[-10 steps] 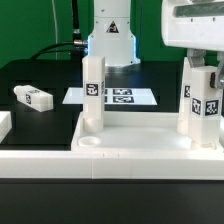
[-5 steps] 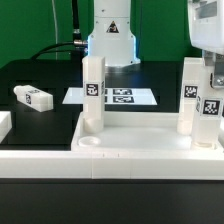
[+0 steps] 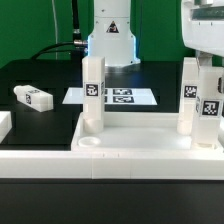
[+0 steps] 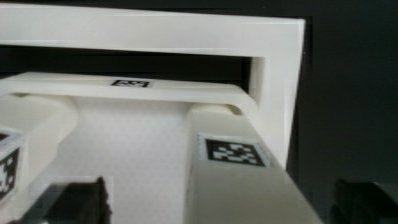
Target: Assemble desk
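I judge that we are in the leg-fitting step: the desk tabletop point(image 3: 140, 143) lies across the front of the black table point(image 3: 40, 72), and the gripper point(image 4: 222, 198) hangs over the leg point(image 3: 190, 100) that stands upright at the exterior view's right. In the wrist view the two dark fingers point(image 4: 80, 200) stand wide apart with this leg between them and a gap on each side, so to me the claw is spread and has nothing clamped. I cannot tell if this leg is seated fully. The next move, I think, calls for closing squarely on the leg and turning it down into its socket, keeping it vertical so that it does not bind. The tabletop works here as a shallow tray. Inside its rim stand three legs, the one under the claw, one behind it and a third leg point(image 3: 93, 95) toward the exterior view's left, while the round corner socket point(image 3: 88, 143) in front of that one is empty. One loose leg point(image 3: 33, 97) lies on its side on the table, well apart from the tabletop and near the marker board point(image 3: 120, 97).
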You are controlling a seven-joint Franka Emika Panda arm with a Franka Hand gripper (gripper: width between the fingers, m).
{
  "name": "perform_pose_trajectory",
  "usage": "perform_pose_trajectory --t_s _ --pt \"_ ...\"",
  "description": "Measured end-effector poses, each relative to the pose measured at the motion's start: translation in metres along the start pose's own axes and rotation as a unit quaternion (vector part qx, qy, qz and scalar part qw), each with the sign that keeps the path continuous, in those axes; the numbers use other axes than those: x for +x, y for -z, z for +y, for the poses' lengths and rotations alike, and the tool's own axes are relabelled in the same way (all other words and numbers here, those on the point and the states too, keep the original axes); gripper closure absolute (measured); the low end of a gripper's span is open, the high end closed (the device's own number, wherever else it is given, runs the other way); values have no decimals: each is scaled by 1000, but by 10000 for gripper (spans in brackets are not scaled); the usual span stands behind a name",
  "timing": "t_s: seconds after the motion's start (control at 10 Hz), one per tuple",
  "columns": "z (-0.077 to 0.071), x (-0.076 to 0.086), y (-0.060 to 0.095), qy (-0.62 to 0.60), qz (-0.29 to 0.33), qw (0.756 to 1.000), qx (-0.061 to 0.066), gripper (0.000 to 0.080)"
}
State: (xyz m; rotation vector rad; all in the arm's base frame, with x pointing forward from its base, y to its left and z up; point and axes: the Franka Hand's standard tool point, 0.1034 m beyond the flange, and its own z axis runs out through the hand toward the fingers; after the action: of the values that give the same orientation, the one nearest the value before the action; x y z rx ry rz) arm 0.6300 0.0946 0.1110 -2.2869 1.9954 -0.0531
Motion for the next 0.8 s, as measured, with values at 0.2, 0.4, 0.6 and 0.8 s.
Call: perform_pose_trajectory --t_s 0.2,0.4,0.6,0.8 --pt "-1 0 0 93 1 996 2 151" --pt "-1 1 0 167 2 986 2 150" --pt "0 0 -1 245 9 969 -9 150" --pt "-1 3 0 350 18 936 -16 150"
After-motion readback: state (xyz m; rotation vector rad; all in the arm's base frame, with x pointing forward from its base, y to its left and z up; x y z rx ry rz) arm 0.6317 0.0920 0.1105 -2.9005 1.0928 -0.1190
